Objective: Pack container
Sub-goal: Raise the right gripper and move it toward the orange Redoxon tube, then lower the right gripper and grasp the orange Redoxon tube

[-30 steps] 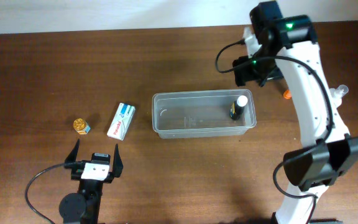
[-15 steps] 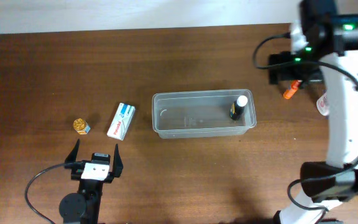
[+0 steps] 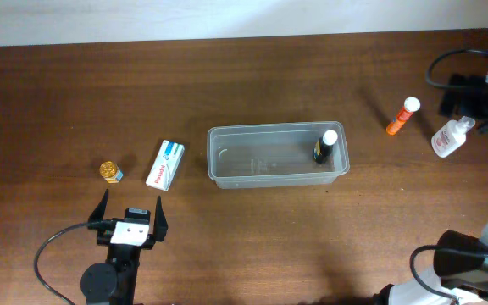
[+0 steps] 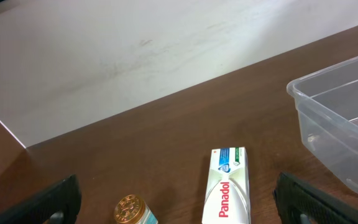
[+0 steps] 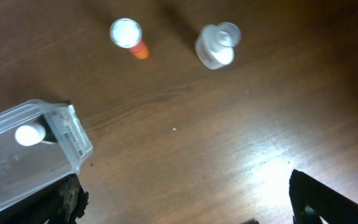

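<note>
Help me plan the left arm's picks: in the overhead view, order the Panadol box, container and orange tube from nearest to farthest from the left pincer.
1. Panadol box, just beyond the left pincer, slightly right.
2. Container, table centre.
3. Orange tube, far right.

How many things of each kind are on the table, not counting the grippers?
Container: 1
Bottles: 2, a dark bottle inside the container and a white bottle outside it
Orange tube: 1
Panadol box: 1
Gold-lidded jar: 1
Total: 6
</note>
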`<state>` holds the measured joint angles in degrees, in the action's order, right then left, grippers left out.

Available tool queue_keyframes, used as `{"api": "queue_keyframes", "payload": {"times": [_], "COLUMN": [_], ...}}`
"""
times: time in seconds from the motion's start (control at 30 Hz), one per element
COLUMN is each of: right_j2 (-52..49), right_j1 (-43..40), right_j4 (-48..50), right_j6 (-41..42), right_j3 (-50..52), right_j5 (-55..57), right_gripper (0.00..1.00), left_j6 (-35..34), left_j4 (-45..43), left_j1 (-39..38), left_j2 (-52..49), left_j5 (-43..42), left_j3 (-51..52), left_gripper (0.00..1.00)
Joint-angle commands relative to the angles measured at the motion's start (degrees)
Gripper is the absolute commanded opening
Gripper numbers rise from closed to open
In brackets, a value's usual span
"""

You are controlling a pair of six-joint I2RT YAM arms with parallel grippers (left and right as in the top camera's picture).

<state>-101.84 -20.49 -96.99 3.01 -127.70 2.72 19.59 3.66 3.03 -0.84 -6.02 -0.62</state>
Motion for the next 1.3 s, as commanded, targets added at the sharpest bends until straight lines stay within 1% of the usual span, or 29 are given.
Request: {"api": "queue_keyframes", "payload": {"times": [0.0, 0.13, 0.47, 0.73, 0.83, 0.9, 0.97, 1.27], "right_j2": [0.98, 0.96, -2.6, -9.18, -11.93, -13.6, -14.93, -19.26], "right_j1": [-2.78, -3.17, -2.6, 2.75, 4.85, 5.88, 6.27, 5.57], "right_j4": [-0.33, 0.63, 5.35, 6.88, 7.08, 7.08, 7.21, 11.89], "right_j6": [-1.77, -7.93, -8.37, -8.57, -8.37, -5.6, -4.42, -4.72], "right_j3": [0.44, 0.44, 0.44, 0.44, 0.44, 0.44, 0.44, 0.46], "right_j5": [-5.22, -12.9, -20.39, -19.37, -14.62, -9.14, -6.71, -6.51], "right_gripper": [0.98, 0.98, 0.98, 0.99, 0.98, 0.98, 0.98, 0.99], "left_j6": [0.66, 0.66, 0.66, 0.66, 0.66, 0.66, 0.66, 0.66], "left_j4": [0.28, 0.28, 0.28, 0.28, 0.28, 0.28, 0.28, 0.28], "left_j1": [0.24, 0.24, 0.24, 0.24, 0.24, 0.24, 0.24, 0.24], "left_j2": [0.55, 0.55, 0.55, 0.55, 0.55, 0.55, 0.55, 0.55], "left_j5": [-0.61, -0.61, -0.61, -0.61, -0.61, -0.61, -0.61, -0.61], "left_j3": [0.13, 0.13, 0.13, 0.13, 0.13, 0.13, 0.13, 0.13], "left_gripper": [0.99, 0.99, 0.99, 0.99, 0.99, 0.99, 0.99, 0.99]}}
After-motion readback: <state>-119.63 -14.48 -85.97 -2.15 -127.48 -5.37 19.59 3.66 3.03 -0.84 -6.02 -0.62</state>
